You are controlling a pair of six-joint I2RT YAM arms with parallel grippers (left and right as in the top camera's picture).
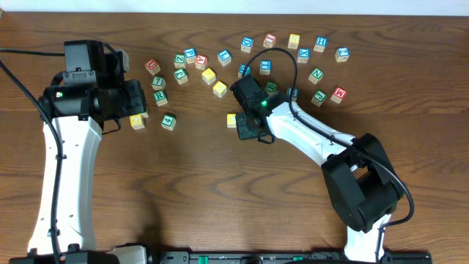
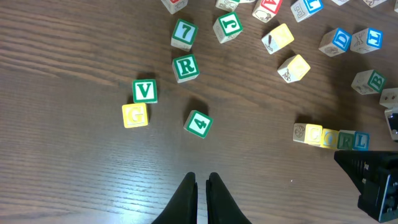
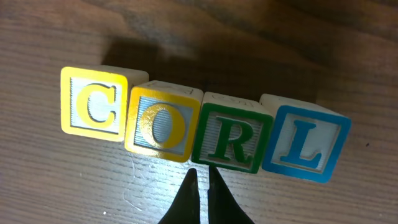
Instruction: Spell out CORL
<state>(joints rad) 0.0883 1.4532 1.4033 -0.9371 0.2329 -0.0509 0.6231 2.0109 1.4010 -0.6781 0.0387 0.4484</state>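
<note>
Here, the four cubes stand touching in one row on the bench [image 3: 56, 186], reading in the right wrist view: yellow C cube [image 3: 94, 102], yellow O cube [image 3: 163, 124], green R cube [image 3: 231, 134], blue L cube [image 3: 305, 143]. The right jaws, pressed together and empty, show just beside the join between O and R. The left jaws, likewise pressed together and empty, hang over bare wood near a green 4 cube [image 2: 198, 124].

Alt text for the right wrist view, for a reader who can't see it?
Four wooden letter cubes sit side by side on the table, spelling CORL: yellow C, yellow O, green R, blue L, the row slightly crooked. The right gripper, shut, points at the gap between O and R.
</note>
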